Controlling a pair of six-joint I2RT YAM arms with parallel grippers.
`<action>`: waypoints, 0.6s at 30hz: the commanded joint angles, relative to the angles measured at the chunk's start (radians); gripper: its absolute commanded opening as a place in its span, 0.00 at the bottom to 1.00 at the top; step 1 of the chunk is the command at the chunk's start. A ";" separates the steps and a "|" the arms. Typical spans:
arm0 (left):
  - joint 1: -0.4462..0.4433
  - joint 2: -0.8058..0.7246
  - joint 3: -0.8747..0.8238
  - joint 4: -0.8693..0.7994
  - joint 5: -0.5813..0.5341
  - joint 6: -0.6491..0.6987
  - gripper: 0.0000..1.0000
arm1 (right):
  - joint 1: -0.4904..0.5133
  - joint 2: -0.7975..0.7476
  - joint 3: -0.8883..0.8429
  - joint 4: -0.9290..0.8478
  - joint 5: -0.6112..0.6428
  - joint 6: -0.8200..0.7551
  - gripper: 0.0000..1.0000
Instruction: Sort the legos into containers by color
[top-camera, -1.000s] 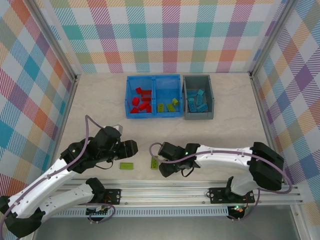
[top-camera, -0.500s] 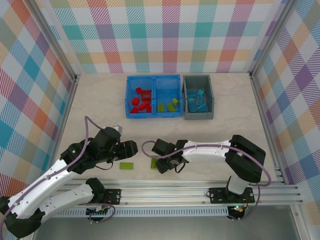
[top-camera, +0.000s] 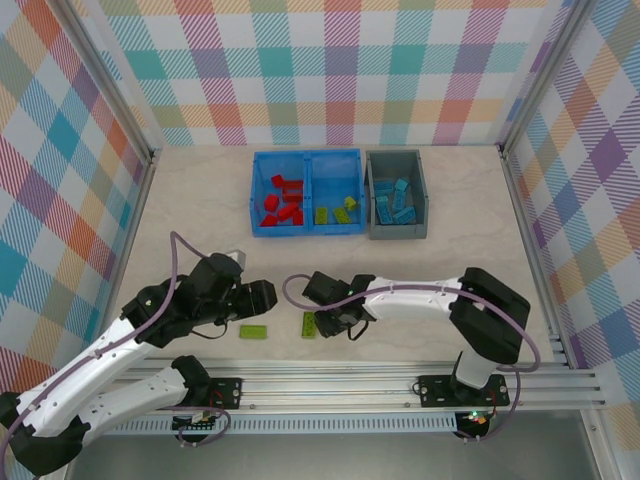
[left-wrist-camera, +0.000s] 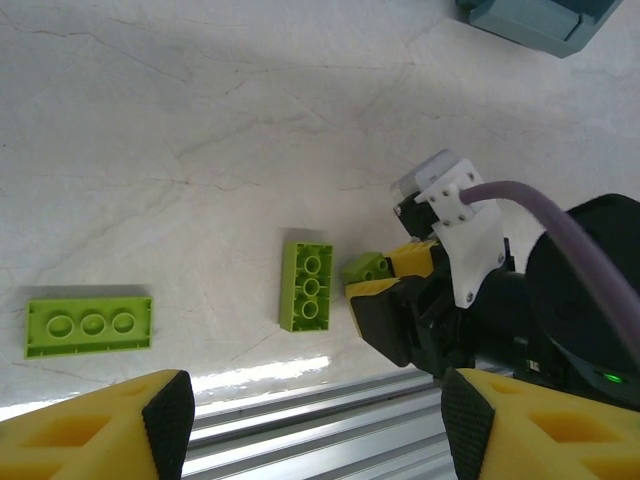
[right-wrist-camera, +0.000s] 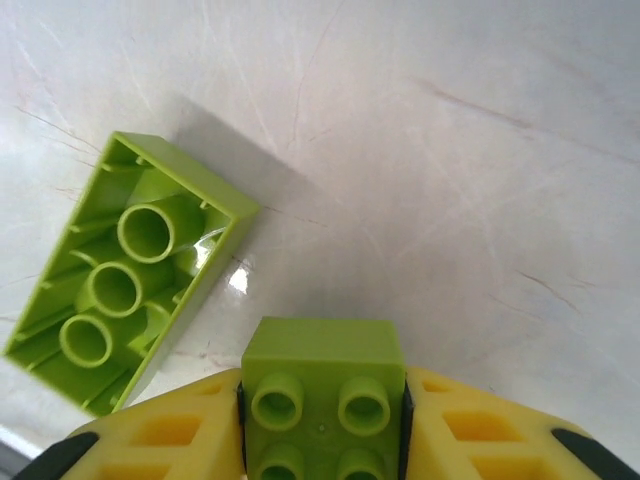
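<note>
Two lime legos lie loose on the table (top-camera: 200, 220) in the top view: a long lime brick (top-camera: 254, 331) just ahead of the left arm, and an upturned lime brick (top-camera: 310, 324) right beside the right gripper (top-camera: 330, 318). The left gripper (top-camera: 265, 295) hovers near the first, apart from it. At the far side, the blue bin (top-camera: 308, 153) has red pieces in its left compartment and lime ones in its right. The grey bin (top-camera: 397, 153) beside it has the light blue ones.

From the left wrist, that arm's jaws stand wide apart above the table with nothing between them. Opposite, the right gripper's yellow fingers pinch a square lime brick (left-wrist-camera: 368, 268) close beside the upturned one, seemingly not touching it.

The right wrist view confirms the grip. The square brick sits studs toward the camera, both fingers flat against its side walls, so this claw is closed on it. Whether it rests on the table or hangs just clear, I cannot tell.

The step in hand looks like lifting this brick away to the lime compartment. It should rise straight up before swinging, so the upturned neighbour is not nudged. The squeeze should stay even, and the release should come low, past the divider and well clear of the red side.
</note>
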 joint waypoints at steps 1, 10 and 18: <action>-0.014 0.017 0.016 0.072 0.022 0.008 0.68 | -0.024 -0.116 0.023 -0.075 0.048 0.012 0.36; -0.014 0.249 0.211 0.279 -0.024 0.069 0.69 | -0.367 -0.026 0.408 -0.197 0.041 -0.085 0.36; -0.021 0.450 0.373 0.366 -0.160 0.166 0.68 | -0.529 0.445 0.976 -0.284 -0.007 -0.077 0.35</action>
